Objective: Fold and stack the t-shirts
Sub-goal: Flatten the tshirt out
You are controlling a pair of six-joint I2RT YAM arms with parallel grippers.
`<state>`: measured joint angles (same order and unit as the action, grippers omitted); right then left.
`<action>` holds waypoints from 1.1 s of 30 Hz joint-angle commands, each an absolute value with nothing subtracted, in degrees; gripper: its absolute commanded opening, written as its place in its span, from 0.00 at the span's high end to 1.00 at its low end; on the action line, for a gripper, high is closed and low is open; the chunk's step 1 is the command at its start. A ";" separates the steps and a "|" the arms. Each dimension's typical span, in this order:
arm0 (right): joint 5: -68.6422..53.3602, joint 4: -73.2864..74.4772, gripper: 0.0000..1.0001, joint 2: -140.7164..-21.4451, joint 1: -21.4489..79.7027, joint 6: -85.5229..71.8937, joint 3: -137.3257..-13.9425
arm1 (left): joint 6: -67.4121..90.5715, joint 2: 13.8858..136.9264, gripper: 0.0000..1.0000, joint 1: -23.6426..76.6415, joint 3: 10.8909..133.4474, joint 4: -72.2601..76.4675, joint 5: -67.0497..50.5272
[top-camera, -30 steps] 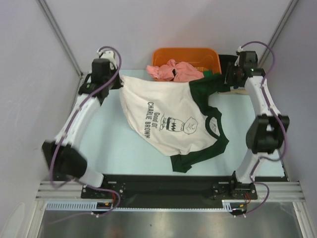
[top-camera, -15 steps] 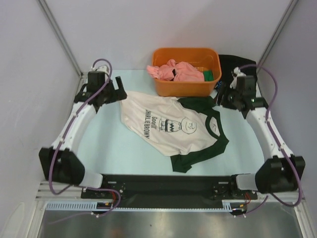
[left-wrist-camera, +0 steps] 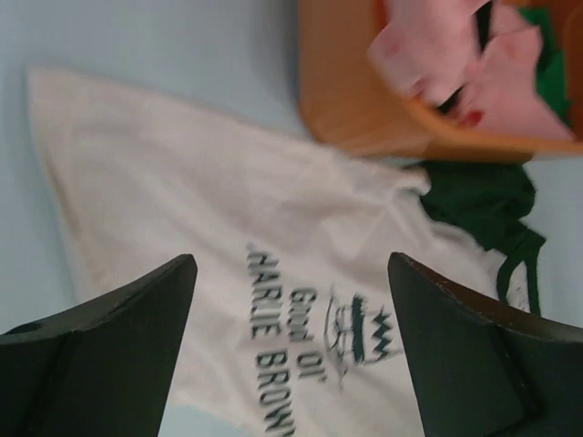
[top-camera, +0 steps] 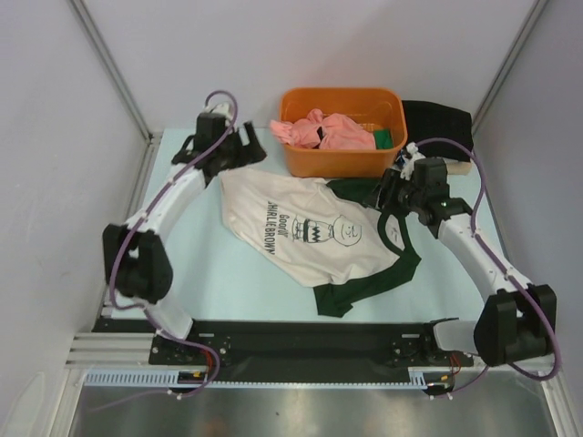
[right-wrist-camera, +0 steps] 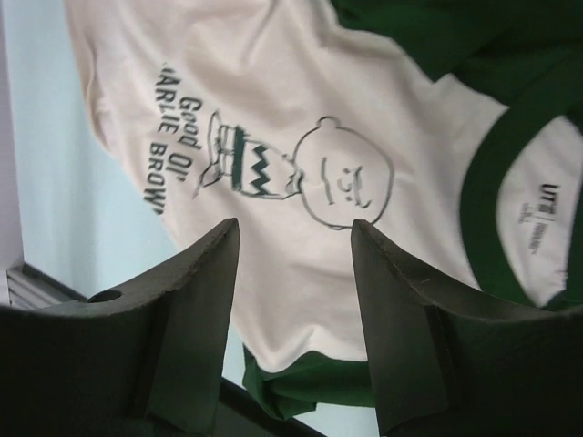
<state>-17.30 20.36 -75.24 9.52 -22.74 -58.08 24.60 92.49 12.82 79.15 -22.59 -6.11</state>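
Pale table (top-camera: 200,269); cream shirt (top-camera: 305,232) lies rumpled, looks limp and light, best pinched at hem corners or shoulders. Left gripper (left-wrist-camera: 291,264) and right gripper (right-wrist-camera: 296,228) gape wide, empty.

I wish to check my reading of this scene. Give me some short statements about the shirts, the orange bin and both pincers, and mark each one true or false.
The cream t-shirt lies on the table with its print facing up. True.
The left pincer is shut on the cream t-shirt. False: it is open and holds nothing.
A pink shirt lies in the orange bin. True.
The right pincer is shut on the pink shirt. False: it is open, gripping nothing.
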 commanded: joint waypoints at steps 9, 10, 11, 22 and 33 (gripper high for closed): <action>-15.12 25.03 0.42 -54.07 15.03 -24.00 -50.97 | 25.31 129.70 0.14 20.04 125.74 -27.32 -2.02; -14.77 26.09 0.42 -53.36 14.94 -23.56 -51.32 | 25.40 132.51 0.17 20.56 128.82 -28.73 -1.76; -14.07 27.06 0.42 -52.57 14.85 -22.60 -51.76 | 25.49 136.11 0.20 20.83 133.11 -30.48 -1.76; -14.59 30.32 0.42 -50.19 14.50 -22.76 -53.88 | 23.47 135.71 1.00 21.10 135.08 -34.00 6.67; -15.55 28.22 0.42 -49.66 14.94 -24.43 -51.33 | 22.33 119.45 1.00 0.57 118.23 -36.65 13.71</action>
